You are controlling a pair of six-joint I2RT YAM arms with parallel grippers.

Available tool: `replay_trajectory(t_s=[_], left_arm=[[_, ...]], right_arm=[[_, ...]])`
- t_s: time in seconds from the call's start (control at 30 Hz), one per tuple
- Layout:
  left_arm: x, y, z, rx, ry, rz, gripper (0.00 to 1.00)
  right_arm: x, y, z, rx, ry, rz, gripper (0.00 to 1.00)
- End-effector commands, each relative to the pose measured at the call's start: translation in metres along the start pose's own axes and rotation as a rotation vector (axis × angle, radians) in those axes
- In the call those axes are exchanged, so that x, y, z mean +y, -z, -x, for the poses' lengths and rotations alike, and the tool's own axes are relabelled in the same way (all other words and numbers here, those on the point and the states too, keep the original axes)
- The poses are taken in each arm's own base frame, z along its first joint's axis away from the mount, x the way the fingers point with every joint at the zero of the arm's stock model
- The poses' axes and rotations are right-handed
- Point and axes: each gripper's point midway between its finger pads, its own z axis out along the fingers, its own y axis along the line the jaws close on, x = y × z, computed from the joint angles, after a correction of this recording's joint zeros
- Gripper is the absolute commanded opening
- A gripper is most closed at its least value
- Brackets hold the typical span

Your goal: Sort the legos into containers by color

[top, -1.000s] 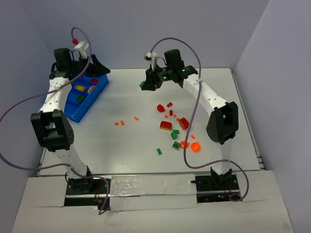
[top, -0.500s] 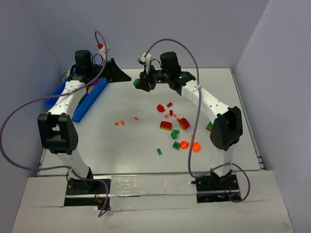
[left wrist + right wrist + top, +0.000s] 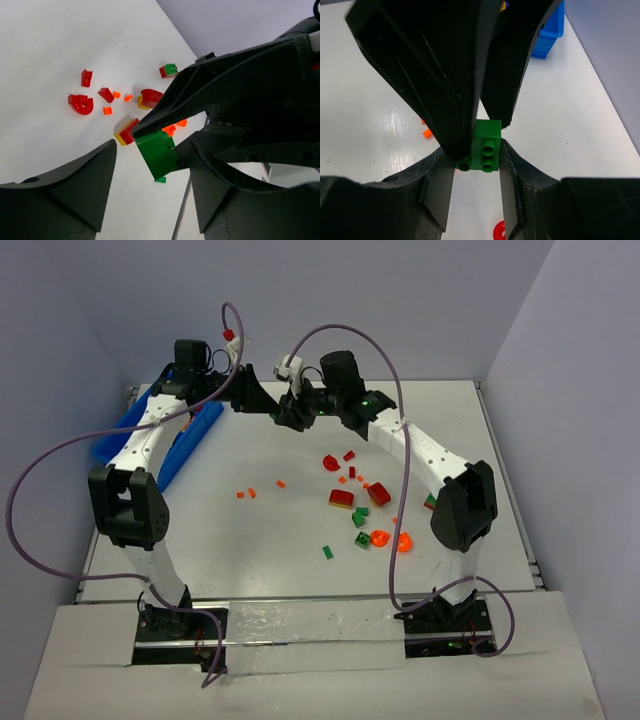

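Right end effector [image 3: 475, 152] pinches green brick [image 3: 486, 142]; left end effector [image 3: 152, 149] (open, straddling it) could mistime handover, dropping brick.

I'm looking down at a white table [image 3: 250, 550], boxed in by pale lilac walls [image 3: 420, 300] at the back and on both sides. Along its near edge lies a whitish board [image 3: 90, 670]. A glossy, wrinkled clear strip [image 3: 310, 632] runs across the board's middle.

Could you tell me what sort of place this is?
Probably a robotics lab test cell: a white table boxed in by plain walls, a left arm and right arm bolted at its near edge, and scattered Lego bricks.
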Motion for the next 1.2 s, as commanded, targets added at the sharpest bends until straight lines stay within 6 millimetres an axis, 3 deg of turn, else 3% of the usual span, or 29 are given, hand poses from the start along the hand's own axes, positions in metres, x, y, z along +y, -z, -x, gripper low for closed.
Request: replay_trajectory(t_s=[0.0,0.17,0.33,0.4,0.5,0.53,0.6,0.63,0.77,0.83,0.97,1.1,1.17], left_arm=[[-0.005,-0.006,-0.006,0.042,-0.029,-0.002,0.62],[-0.005,-0.007,-0.009,0.048,-0.016,-0.007,0.57],[-0.008,-0.005,-0.012,0.060,-0.009,-0.023,0.24],[-0.005,-0.002,-0.013,0.057,0.006,-0.020,0.14],[0.002,0.015,-0.006,0.012,0.045,0.005,0.00],[0.011,0.026,-0.002,-0.021,0.047,0.033,0.00],[0.022,0.042,0.003,-0.058,0.048,0.075,0.00],[0.035,0.060,0.009,-0.092,0.037,0.126,0.00],[0.076,0.126,0.023,-0.216,0.028,0.332,0.00],[0.101,0.162,0.024,-0.263,0.037,0.457,0.00],[0.168,0.246,0.008,-0.319,0.099,0.793,0.00],[0.214,0.289,-0.006,-0.314,0.123,1.011,0.00],[0.235,0.299,-0.011,-0.295,0.132,1.078,0.00]], right_arm=[[0.001,0.016,0.054,-0.113,0.106,-0.042,0.00],[0.003,0.016,0.056,-0.125,0.114,-0.045,0.01],[0.001,0.016,0.058,-0.132,0.124,-0.084,0.06],[-0.003,0.015,0.055,-0.121,0.114,-0.104,0.16],[-0.011,0.015,0.048,-0.092,0.085,-0.147,0.45],[-0.012,0.016,0.045,-0.081,0.072,-0.153,0.61],[-0.015,0.019,0.041,-0.072,0.056,-0.164,0.77],[-0.015,0.023,0.033,-0.060,0.039,-0.165,0.85],[-0.020,0.041,0.010,-0.020,-0.032,-0.181,0.99],[-0.024,0.048,-0.004,0.011,-0.062,-0.191,1.00],[-0.035,0.063,-0.029,0.062,-0.115,-0.227,1.00],[-0.049,0.072,-0.050,0.104,-0.166,-0.263,1.00],[-0.056,0.077,-0.058,0.117,-0.188,-0.280,1.00]])
